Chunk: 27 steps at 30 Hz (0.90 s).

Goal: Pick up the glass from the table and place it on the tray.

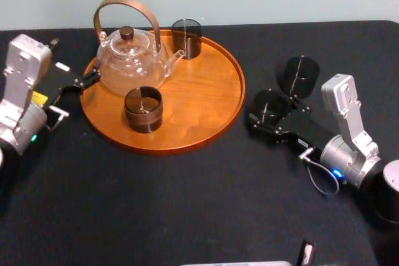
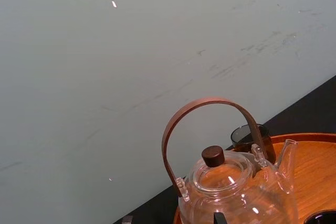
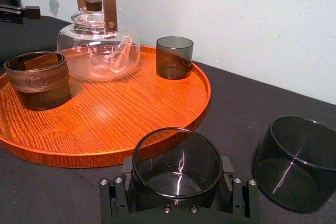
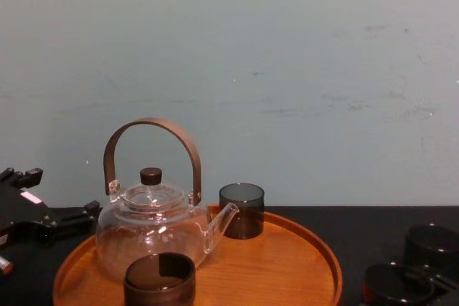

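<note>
right gripper (image 3: pixel 176 174) jaws open on both sides of the glass (image 1: pixel 270 104). glass stands on the table (image 1: pixel 187 204), just right of the tray (image 1: pixel 215 113). grasp not yet made; closing, lift and placing remain. left gripper (image 1: pixel 73 96) parked, fingers apart, at tray's left rim.

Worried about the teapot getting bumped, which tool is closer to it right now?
Left. The left tool sits just beside the teapot; the right tool is across the tray, around a glass.

Smoky glass (image 3: pixel 176 163) (upright) beside tray (image 1: pixel 209 107).
</note>
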Each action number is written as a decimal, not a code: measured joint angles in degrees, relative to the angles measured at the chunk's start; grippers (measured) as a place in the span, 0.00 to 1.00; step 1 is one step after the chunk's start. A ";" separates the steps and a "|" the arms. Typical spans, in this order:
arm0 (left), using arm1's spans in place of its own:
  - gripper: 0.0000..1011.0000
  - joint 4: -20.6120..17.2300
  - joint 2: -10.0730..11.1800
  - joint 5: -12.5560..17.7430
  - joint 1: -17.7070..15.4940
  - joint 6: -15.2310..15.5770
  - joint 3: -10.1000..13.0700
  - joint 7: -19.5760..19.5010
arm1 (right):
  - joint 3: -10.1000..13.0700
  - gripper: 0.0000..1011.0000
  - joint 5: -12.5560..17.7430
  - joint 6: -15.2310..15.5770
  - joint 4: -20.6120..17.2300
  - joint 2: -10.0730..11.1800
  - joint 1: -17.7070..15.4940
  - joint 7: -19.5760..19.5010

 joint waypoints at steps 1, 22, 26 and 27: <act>0.99 0.00 0.00 0.00 0.00 0.00 0.00 0.00 | 0.01 0.99 0.00 0.01 -0.04 0.03 -0.04 0.00; 0.99 0.00 0.00 0.00 0.00 0.00 0.00 0.00 | 0.05 0.90 0.53 0.08 -0.28 0.26 -0.19 0.66; 0.99 0.00 0.00 0.00 0.00 0.00 0.00 0.00 | -0.06 0.90 1.11 0.44 -1.37 0.67 -0.13 1.28; 0.99 0.00 0.00 0.00 0.00 0.00 0.00 0.00 | -0.10 0.90 1.12 0.53 -1.65 0.73 -0.13 1.28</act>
